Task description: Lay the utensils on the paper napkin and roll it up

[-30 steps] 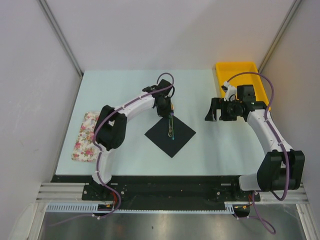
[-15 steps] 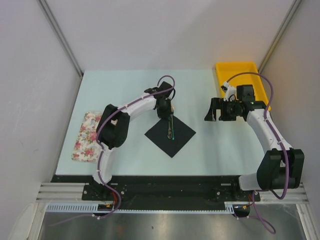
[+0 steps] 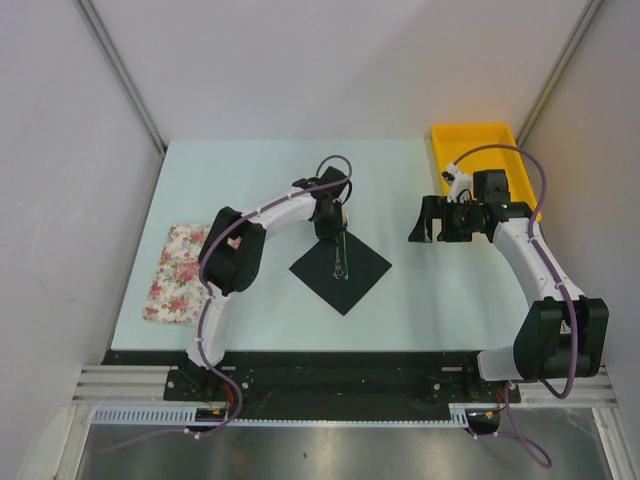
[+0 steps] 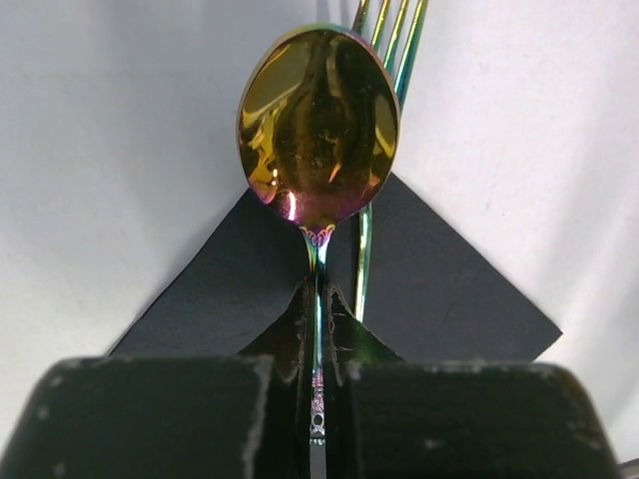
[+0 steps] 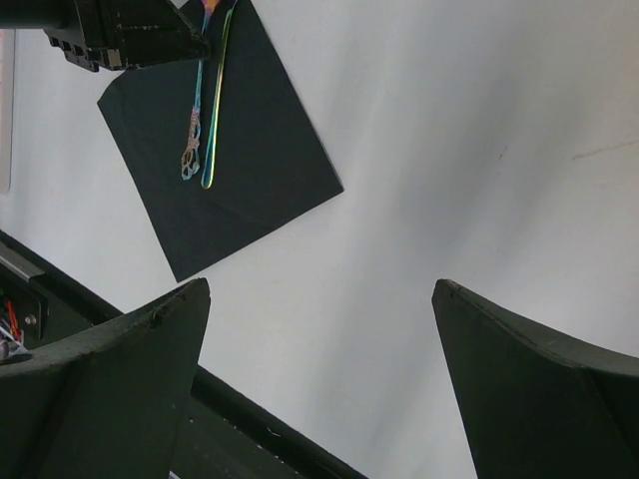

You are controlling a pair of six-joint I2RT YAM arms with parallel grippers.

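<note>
The paper napkin [image 3: 362,272] lies as a black diamond on the table [image 3: 250,180], one corner pointing away from the arm bases. The utensils [image 3: 343,258] sit on it side by side. Their long axis runs along the napkin's diagonal, from its far corner in towards its middle.

The left gripper [image 4: 318,344] hangs just above that far corner, pinched tight on the thin handle of the spoon [image 4: 319,125]. In the left wrist view the spoon's gold bowl pokes out past the corner onto bare table, while the handle runs back over the black sheet through the closed fingers. The fork [image 4: 362,249] lies just beside the spoon, parallel to it, with its tines also past the corner. Whether the spoon already rests flat on the napkin or is held slightly above it is hard to tell from here.

The right gripper [image 3: 427,222] hovers well off the napkin's right corner, jaws spread wide and holding nothing.

Both pieces look close to placed. The left arm is much the nearer one. Because the cutlery lies along the diagonal, a roll would probably have to start from a side corner and turn across that axis, so the spoon needs releasing first.
</note>
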